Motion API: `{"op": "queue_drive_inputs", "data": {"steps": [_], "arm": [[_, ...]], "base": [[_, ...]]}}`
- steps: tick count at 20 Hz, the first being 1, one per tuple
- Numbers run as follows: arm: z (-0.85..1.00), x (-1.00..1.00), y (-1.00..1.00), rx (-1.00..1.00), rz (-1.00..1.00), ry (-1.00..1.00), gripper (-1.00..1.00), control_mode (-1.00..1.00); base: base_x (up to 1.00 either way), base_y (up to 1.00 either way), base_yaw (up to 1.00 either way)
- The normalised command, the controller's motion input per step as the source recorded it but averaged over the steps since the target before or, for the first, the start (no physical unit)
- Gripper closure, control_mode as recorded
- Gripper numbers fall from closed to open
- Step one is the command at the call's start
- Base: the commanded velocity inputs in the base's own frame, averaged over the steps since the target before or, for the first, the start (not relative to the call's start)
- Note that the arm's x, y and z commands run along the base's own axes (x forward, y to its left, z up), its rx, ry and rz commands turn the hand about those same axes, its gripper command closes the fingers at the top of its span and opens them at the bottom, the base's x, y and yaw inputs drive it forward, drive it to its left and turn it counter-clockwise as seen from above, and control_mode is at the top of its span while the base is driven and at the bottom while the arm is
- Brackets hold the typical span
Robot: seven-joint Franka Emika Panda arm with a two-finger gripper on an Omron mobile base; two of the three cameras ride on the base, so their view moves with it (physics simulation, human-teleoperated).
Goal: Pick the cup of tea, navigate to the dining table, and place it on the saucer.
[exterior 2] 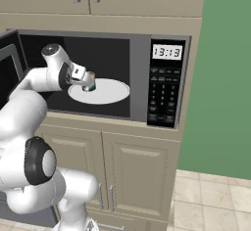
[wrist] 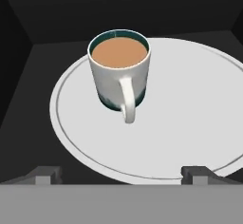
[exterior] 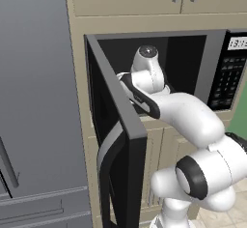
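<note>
Cup of tea (wrist: 119, 71) upright on microwave turntable (wrist: 190, 118), apparently untouched; gripper (wrist: 121, 173) spread wide just short of it; grasp, drive and saucer placement all ahead.

I see the white teal-banded cup of tea (wrist: 119, 71) standing upright on the round white turntable plate (wrist: 190, 109), left of the plate's centre, inside the open microwave (exterior 2: 142, 44).

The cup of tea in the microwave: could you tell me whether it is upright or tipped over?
Upright. The cup of tea stands on the white turntable plate, rim level, brown tea filling it near the top, handle facing the camera.
</note>
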Motion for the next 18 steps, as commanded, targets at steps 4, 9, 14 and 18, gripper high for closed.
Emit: {"op": "queue_drive_inputs", "data": {"steps": [4, 9, 14, 18], "arm": [[-0.11, 0.0, -0.02, 0.0, 0.0, 0.0, -1.0, -1.0], [-0.17, 0.0, -0.03, 0.0, 0.0, 0.0, -1.0, -1.0], [-0.11, 0.0, -0.17, 0.0, 0.0, 0.0, -1.0, -1.0], [0.0, 0.0, -0.16, 0.0, 0.0, 0.0, -1.0, -1.0]], "base": [[0.0, 0.0, 0.0], [0.0, 0.0, 0.0], [0.0, 0.0, 0.0], [0.0, 0.0, 0.0]]}}
